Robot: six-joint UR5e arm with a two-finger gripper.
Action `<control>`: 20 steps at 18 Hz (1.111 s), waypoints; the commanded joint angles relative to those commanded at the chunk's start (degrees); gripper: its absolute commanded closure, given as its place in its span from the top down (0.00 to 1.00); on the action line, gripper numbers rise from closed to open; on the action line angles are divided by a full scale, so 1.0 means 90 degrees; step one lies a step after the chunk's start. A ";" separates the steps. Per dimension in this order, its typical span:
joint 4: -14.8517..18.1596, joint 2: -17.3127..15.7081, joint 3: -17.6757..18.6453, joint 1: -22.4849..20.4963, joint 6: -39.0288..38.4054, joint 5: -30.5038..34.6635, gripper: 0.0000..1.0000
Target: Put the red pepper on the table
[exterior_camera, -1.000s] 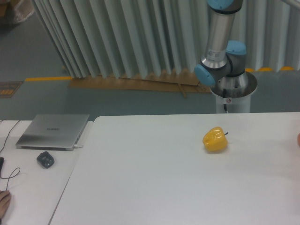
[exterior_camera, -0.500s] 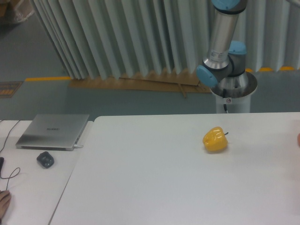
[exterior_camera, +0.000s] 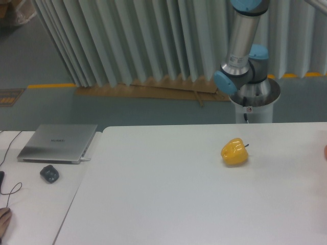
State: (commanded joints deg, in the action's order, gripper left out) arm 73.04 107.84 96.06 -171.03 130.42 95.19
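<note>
- Fingertips (exterior_camera: 4, 220), bottom left corner: a person's hand just enters the view at the edge of the smaller desk (exterior_camera: 36, 204); nothing held that can be seen.
- Table (exterior_camera: 168, 204): white top filling the near and middle ground, set edge to edge with the desk on its left.
- Mouse (exterior_camera: 49, 174): 1 dark unit on the desk, just in front of the laptop (exterior_camera: 57, 143), which lies closed and flat (apparently out of use).
- Yellow pepper (exterior_camera: 235, 151): 1 item, resting on the table right of centre, stem pointing right; not the item the task names.
- Reddish sliver (exterior_camera: 325, 151): at the right border at table height; too little shows to say what it is.
- Red pepper: not identifiable in view, so its position cannot be stated; judged not yet set down on the visible tabletop.
- Robot arm (exterior_camera: 240, 46): base column behind the far table edge, upper link rising out of the top of the view.
- Gripper: out of view, so whether its fingers are spread, closed or carrying anything cannot be told.
- Pleated curtain (exterior_camera: 127, 41): backdrop, with a brown cardboard strip (exterior_camera: 153, 91) along its foot.
</note>
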 joint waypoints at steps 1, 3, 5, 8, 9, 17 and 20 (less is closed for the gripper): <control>0.0000 0.0049 -0.0010 -0.0019 0.0272 0.0010 1.00; -0.0010 0.0069 -0.0019 -0.0049 0.0548 0.0010 1.00; -0.0010 0.0059 -0.0058 -0.0068 0.0577 0.0020 1.00; -0.0010 0.0137 -0.0068 -0.0137 0.0597 0.0020 1.00; -0.0010 0.0147 -0.0078 -0.0156 0.0597 0.0020 1.00; -0.0010 0.0157 -0.0039 -0.0166 0.0587 0.0010 1.00; -0.0087 0.0147 -0.0020 -0.0166 0.0694 0.0010 1.00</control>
State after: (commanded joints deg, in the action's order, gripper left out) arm 72.25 109.16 95.89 -172.53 136.66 95.27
